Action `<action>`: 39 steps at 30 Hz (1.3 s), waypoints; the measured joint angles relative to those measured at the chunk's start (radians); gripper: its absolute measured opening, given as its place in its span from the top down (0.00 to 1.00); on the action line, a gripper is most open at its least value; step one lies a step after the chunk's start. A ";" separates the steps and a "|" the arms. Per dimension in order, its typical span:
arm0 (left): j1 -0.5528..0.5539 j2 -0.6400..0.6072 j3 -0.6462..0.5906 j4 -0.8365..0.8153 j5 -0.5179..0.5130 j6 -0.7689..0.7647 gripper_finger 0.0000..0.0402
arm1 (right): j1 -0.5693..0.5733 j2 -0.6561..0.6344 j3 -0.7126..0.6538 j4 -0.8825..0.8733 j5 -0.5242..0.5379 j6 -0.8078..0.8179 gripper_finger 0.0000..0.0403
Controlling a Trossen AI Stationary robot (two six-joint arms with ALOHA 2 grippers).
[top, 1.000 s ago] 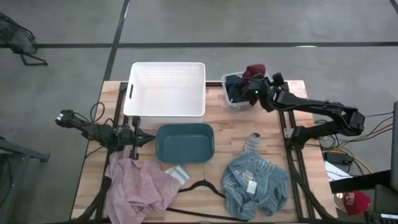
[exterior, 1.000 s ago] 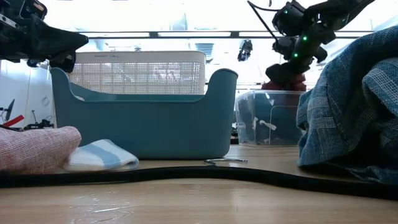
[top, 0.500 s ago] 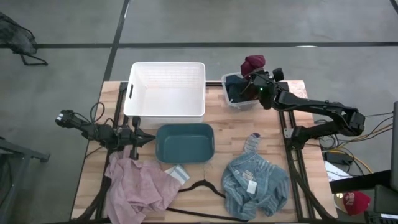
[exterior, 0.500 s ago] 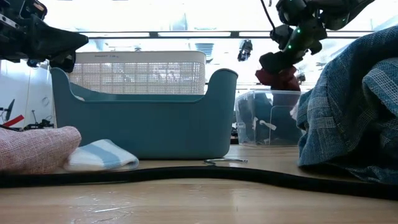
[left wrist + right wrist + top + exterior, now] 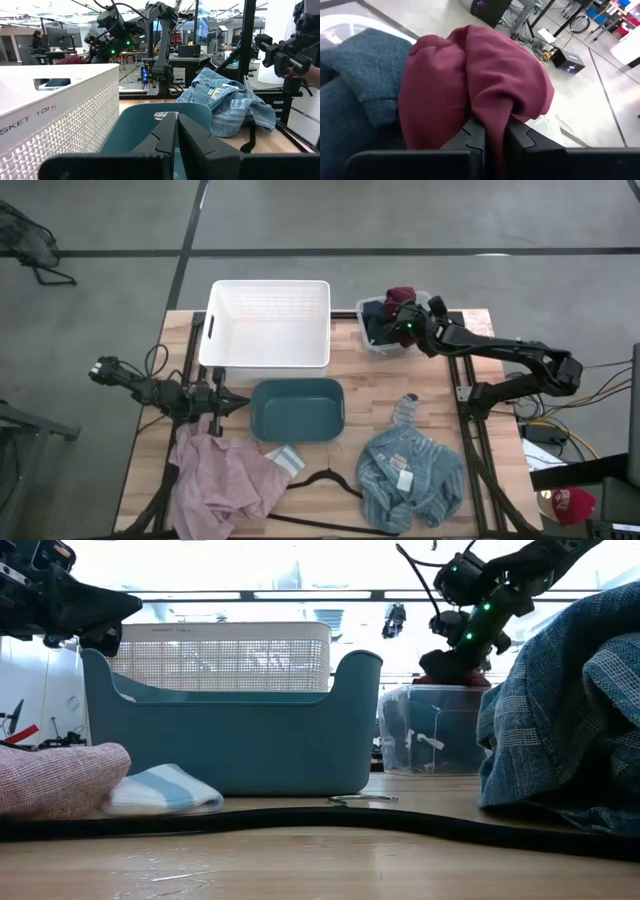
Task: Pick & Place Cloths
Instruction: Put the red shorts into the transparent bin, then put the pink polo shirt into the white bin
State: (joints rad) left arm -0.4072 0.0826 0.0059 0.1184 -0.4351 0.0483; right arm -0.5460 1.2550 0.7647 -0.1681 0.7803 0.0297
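Note:
The maroon cloth [image 5: 401,297] bulges above the clear bin [image 5: 372,340] at the table's far right, beside the navy cloth [image 5: 378,320] that lies in the bin. My right gripper [image 5: 402,311] is over that bin, shut on the maroon cloth [image 5: 470,85]. The pale pink cloth [image 5: 225,480] lies spread at the near left. The light blue striped cloth [image 5: 412,475] with its white tag lies at the near right. A small striped piece [image 5: 284,457] lies beside the pink cloth. My left gripper [image 5: 235,402] waits shut, left of the teal bin [image 5: 297,408]. My right gripper pinches a bunched fold of the maroon cloth [image 5: 492,117] between its two fingers, slanting down from the table's right. The cloth bulges ahead of the fingertips, several layers thick. Its lower side lies against the navy cloth [image 5: 365,85] at the clear bin's rim [image 5: 450,687].
A white bin [image 5: 267,323] stands at the far middle, the teal bin just in front of it. A black wire hanger [image 5: 330,478] lies along the near edge between the pink and blue cloths. Bare wood shows between the teal bin and the right arm.
My right gripper, still shut on the maroon cloth, rose and lifted it above the clear bin. It then came back down and a little toward the table's left, so the cloth now sits at the bin's rim against the navy cloth.

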 joint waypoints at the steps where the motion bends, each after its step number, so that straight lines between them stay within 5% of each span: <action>1: 0.000 0.000 0.000 0.000 0.000 0.000 0.94 | -0.002 0.005 0.000 0.000 -0.001 0.003 0.91; 7: 0.000 0.000 0.000 0.000 0.000 0.000 0.94 | -0.019 0.010 0.000 -0.009 -0.091 0.024 0.76; 23: 0.000 0.000 0.000 0.000 0.000 0.000 0.94 | 0.078 -0.045 0.143 -0.047 -0.100 0.056 0.27; 31: 0.000 0.000 0.000 0.000 0.000 0.000 0.94 | 0.229 -0.044 0.178 -0.114 -0.174 0.172 0.18; 39: 0.000 0.000 0.000 0.000 0.000 0.000 0.94 | 0.463 -0.044 0.143 0.016 -0.266 0.199 0.23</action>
State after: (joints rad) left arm -0.4068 0.0826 0.0059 0.1184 -0.4352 0.0483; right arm -0.0832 1.2110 0.9081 -0.1522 0.5140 0.2287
